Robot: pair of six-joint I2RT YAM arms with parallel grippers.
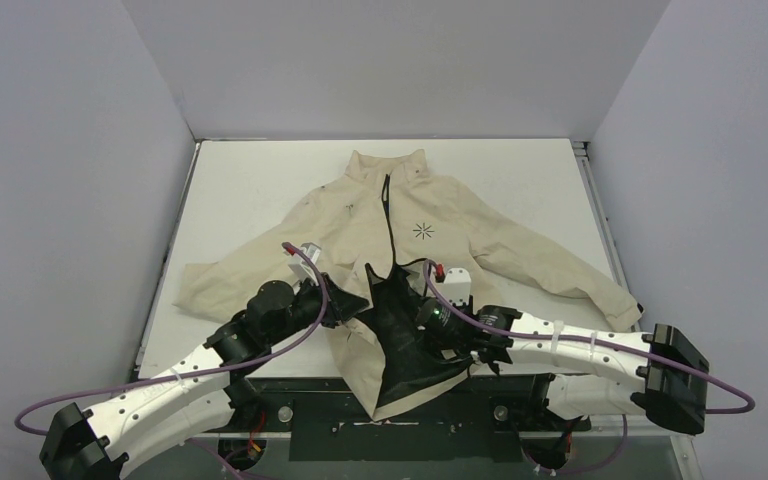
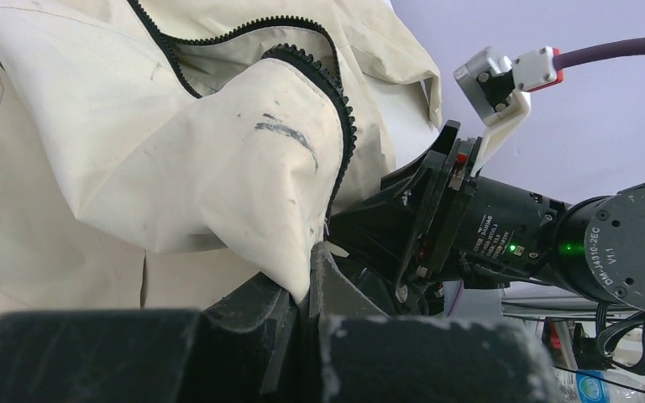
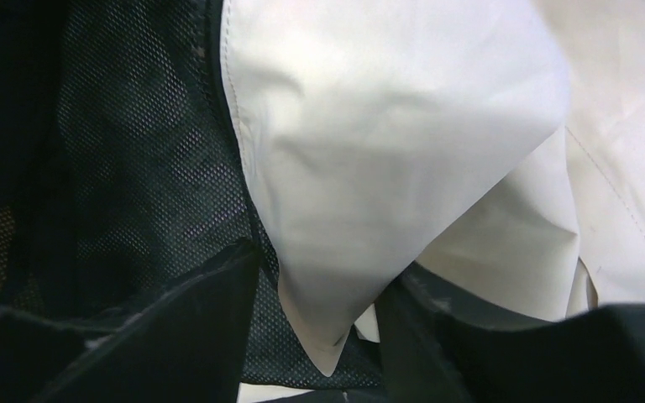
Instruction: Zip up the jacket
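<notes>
The beige jacket (image 1: 470,215) lies flat on the table, collar at the far side. Its black zipper (image 1: 391,215) is closed from the collar down to about chest height; below that the front is spread open and shows black lining (image 1: 400,330). My left gripper (image 1: 348,303) is shut on the left front edge; the left wrist view shows its jaws pinching beige cloth (image 2: 243,168) beside the zipper teeth (image 2: 346,126). My right gripper (image 1: 430,335) sits over the lining. In the right wrist view (image 3: 323,327) its jaws stand apart, with a beige corner (image 3: 327,336) and mesh lining (image 3: 134,168) between them.
The white table (image 1: 260,180) is boxed in by grey walls on three sides. The jacket's hem (image 1: 400,400) hangs over the near edge between the arm bases. The right arm's wrist (image 2: 504,235) is close to my left gripper. Purple cables (image 1: 290,345) loop off both arms.
</notes>
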